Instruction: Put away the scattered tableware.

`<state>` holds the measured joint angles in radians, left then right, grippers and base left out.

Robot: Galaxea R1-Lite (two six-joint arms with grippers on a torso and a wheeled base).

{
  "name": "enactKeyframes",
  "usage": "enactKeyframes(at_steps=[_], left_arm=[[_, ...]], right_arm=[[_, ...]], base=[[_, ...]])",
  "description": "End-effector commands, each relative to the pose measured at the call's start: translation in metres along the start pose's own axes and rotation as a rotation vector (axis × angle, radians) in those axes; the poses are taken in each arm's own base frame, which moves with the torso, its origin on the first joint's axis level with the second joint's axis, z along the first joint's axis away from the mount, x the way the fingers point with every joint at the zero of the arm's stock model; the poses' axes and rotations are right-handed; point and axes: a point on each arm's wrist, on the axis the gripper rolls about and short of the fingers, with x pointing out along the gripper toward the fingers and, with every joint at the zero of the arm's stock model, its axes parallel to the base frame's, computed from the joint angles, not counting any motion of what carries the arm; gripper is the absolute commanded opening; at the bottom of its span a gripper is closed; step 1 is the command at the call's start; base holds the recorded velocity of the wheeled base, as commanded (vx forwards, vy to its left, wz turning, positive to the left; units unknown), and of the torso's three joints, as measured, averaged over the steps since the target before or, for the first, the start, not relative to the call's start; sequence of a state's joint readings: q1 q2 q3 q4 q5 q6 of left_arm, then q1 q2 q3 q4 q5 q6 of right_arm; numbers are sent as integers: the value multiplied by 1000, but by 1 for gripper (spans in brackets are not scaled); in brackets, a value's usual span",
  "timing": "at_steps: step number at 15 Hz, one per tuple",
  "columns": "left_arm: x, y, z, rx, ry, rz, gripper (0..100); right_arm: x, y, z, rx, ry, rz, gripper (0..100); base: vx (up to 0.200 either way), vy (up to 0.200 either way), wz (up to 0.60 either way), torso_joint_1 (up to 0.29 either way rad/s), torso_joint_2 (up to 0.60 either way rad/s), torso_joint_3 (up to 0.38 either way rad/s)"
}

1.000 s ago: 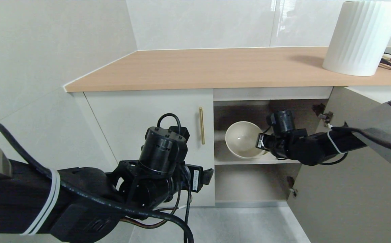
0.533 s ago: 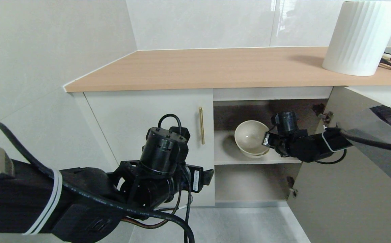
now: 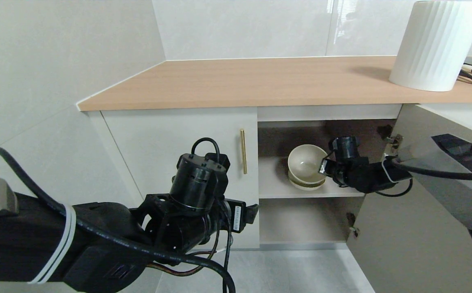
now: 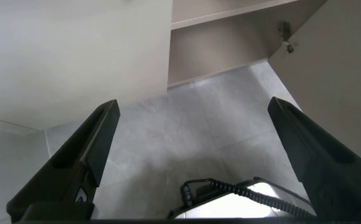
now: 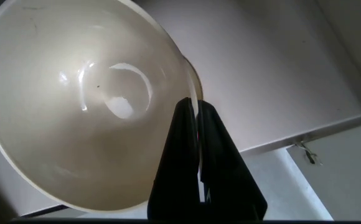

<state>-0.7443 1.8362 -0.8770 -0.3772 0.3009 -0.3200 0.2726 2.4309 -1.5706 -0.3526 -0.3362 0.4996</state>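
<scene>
Now your right end effector point(image 3: 322, 166), clenched on the bowl point(image 3: 304, 160) by its rim, has carried it deeper over the shelf point(image 3: 272, 185), above a second bowl point(image 3: 307, 185); release looks near.

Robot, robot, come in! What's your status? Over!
Right gripper shut on bowl rim. Bowl tilted over second bowl on shelf. Left gripper open, holding nothing. Door open, nothing blocking.

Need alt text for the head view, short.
The right hand grips a cream bowl by its rim inside the open cabinet, tilted over a second bowl on the upper shelf. The left arm sits low before the closed door; a white ribbed container stands on the wooden counter.
</scene>
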Motion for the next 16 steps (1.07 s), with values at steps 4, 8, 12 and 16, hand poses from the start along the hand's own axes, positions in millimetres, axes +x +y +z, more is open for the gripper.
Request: enactKeyframes(at_steps=[4,8,12,16], left_arm=[[0,0,-1,0,2,1,100],[0,0,-1,0,2,1,100],[0,0,0,-1,-1,1,100],[0,1,1,-2,-2,2,100]], right_arm=[[13,0,-10,-8,19,-8,0],[18,0,-12,-8,19,-8,0],[19,1,-11,-6,15,-6,0],[19,1,-11,-8,16,-4,0]], base=[[0,0,0,0,0,0],[0,0,0,0,0,0],[0,0,0,0,0,0],[0,0,0,0,0,0]])
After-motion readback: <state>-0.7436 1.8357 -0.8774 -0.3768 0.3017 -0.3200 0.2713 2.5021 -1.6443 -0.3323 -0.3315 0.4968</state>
